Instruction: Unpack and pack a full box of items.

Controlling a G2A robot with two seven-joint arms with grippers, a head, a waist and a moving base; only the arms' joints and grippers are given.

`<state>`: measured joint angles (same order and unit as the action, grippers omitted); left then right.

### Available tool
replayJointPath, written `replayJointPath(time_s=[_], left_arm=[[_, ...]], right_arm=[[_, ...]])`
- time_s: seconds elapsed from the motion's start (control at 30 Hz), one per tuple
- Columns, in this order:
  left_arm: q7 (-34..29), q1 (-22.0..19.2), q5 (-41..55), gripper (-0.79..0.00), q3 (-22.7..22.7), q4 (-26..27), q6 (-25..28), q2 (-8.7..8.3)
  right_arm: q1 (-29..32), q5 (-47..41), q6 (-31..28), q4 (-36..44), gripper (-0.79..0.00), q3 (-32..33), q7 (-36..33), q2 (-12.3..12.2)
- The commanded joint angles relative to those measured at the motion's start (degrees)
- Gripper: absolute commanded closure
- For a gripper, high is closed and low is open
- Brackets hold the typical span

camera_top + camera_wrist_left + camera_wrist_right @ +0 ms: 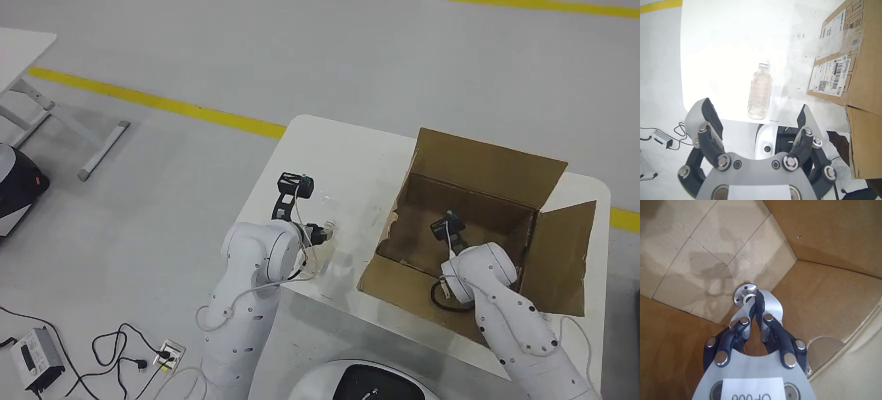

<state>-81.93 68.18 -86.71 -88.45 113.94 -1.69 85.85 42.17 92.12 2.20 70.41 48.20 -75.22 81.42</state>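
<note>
Clear bottle [759, 91] set by the desk's [725, 47] near edge, beside the cardboard box [857, 56], left gripper [755, 105] spread wide above it, right gripper [756, 296] shut next to a metal flange [739, 294] inside the box.

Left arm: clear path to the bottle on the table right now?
Probably yes. The left gripper is open and faces the bottle, which sits on bare table with nothing over it; the box stands apart to one side.
</note>
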Motion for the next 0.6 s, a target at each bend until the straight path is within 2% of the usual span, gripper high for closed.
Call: replayJointPath(time_s=[0.0, 0.13, 0.2, 0.27, 0.37, 0.47, 0.57], left_arm=[[0.00, 0.00, 0.00, -0.785, 0.00, 0.00, 0.00, 0.00], [0.00, 0.00, 0.00, -0.785, 0.00, 0.00, 0.00, 0.00], [0.00, 0.00, 0.00, -0.785, 0.00, 0.00, 0.00, 0.00], [0.00, 0.00, 0.00, -0.785, 0.00, 0.00, 0.00, 0.00], [0.00, 0.00, 0.00, -0.785, 0.00, 0.00, 0.00, 0.00], [0.00, 0.00, 0.00, -0.785, 0.00, 0.00, 0.00, 0.00], [0.00, 0.00, 0.00, -0.785, 0.00, 0.00, 0.00, 0.00]], right_arm=[[-0.53, -0.30, -0.52, -1.16, -0.074, 0.18, 0.02, 0.21], [-1.30, 0.25, -1.85, -2.54, -0.256, 0.96, -0.29, 0.37], [-1.39, 0.71, -2.15, -2.65, -0.289, 1.75, -0.58, 0.30], [-1.24, 1.01, -2.77, -2.47, -0.363, 2.61, -0.68, 0.18], [-0.79, 1.50, -3.52, -2.43, -0.391, 3.52, -0.49, 0.06], [-0.42, 1.51, -4.36, -2.28, -0.499, 3.90, -0.02, 0.13], [0.02, 1.67, -5.06, -1.96, -0.536, 4.10, 0.13, 0.23]])
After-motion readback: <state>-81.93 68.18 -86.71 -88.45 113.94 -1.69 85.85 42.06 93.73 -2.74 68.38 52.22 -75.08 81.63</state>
